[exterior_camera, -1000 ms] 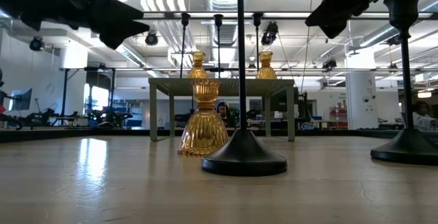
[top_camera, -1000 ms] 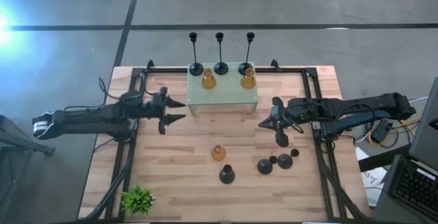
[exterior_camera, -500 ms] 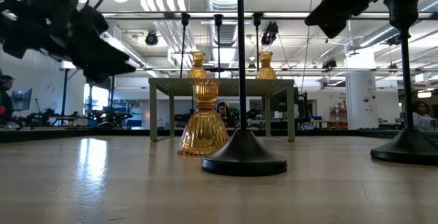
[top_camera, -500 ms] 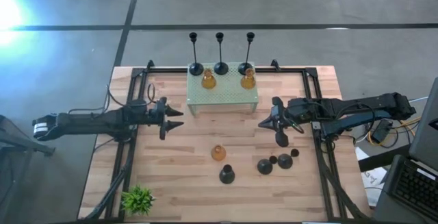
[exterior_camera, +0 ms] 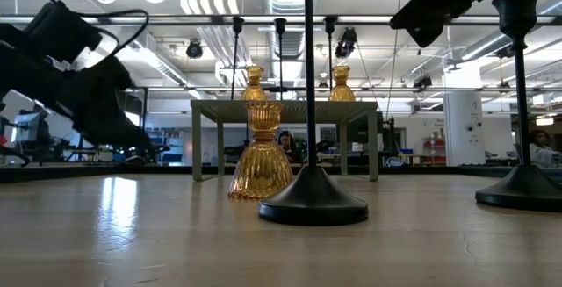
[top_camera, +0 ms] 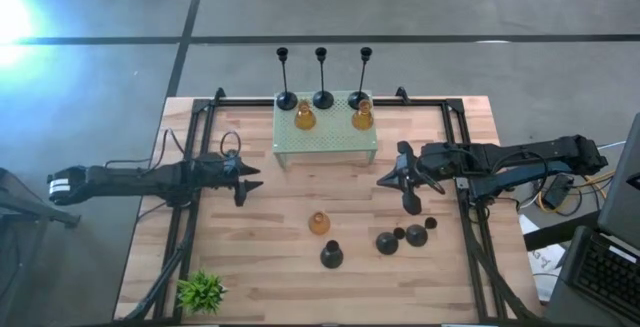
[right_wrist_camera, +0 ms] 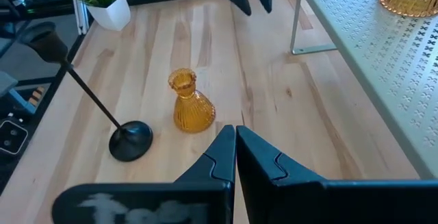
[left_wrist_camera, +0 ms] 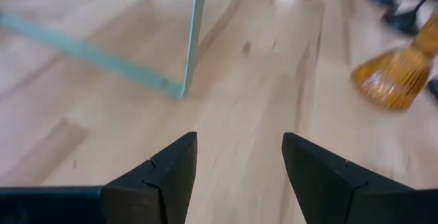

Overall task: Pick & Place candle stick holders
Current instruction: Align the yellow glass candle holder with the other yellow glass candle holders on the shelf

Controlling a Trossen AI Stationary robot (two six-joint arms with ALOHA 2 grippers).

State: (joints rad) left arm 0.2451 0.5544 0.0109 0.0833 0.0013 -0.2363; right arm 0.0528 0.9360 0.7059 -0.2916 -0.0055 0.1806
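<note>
My left fingers (left_wrist_camera: pixel 171 176) stood spread over bare tabletop (top_camera: pixel 270 237), holding nothing, near the mint-green perforated stand (top_camera: pixel 326 139); my right fingers (right_wrist_camera: pixel 236 157) were pressed together and empty, beside that stand's other end. Between them, an amber glass holder (top_camera: pixel 319 223) stood on the wood. Two more amber holders (top_camera: pixel 304 117) sat on the stand with three tall black stems (top_camera: pixel 321 95), and black holders (top_camera: pixel 331 255) clustered nearer the front edge.

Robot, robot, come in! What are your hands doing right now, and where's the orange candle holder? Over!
Left hand open, empty, over table's left side. Right hand shut, empty, right of green stand. One orange candle holder standing alone mid-table. Nothing blocking it.
</note>
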